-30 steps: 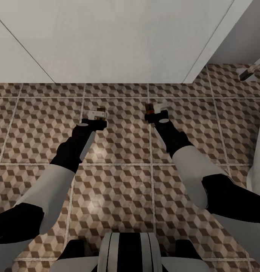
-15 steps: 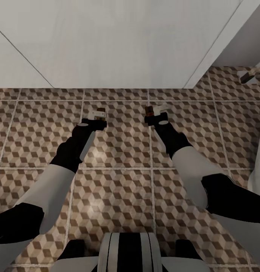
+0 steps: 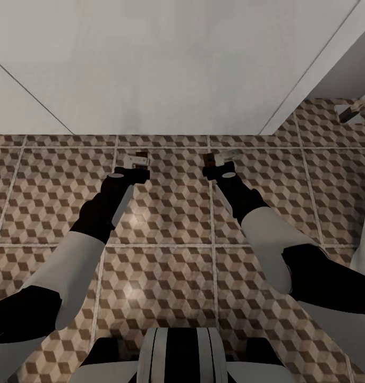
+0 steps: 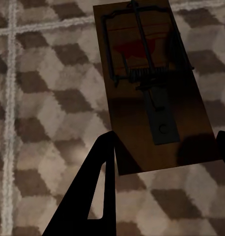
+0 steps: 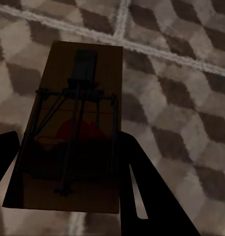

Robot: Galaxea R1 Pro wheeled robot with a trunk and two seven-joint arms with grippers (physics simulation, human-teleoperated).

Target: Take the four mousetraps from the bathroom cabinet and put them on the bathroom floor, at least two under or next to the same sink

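Now we carry one trap in each arm above the bathroom floor (image 3: 166, 276): our left end effector (image 3: 133, 169) is clamped on a mousetrap (image 4: 154, 83), its dark fingers (image 4: 100, 191) pressing the near end of the board, and our right end effector (image 3: 218, 165) grips a second mousetrap (image 5: 73, 132) the same way. In the head view the left trap (image 3: 141, 156) sits at about eleven o'clock from the picture's centre and the right trap (image 3: 208, 158) at about one o'clock, both held off the tiles.

Over the last second the white wall (image 3: 166, 64) has spread lower in the head view while our arms kept their pose, so we judge that the base or head has moved, not the traps. We read this as transit. Both traps have yet to be set on the tiles, and we cannot pick out a sink with certainty
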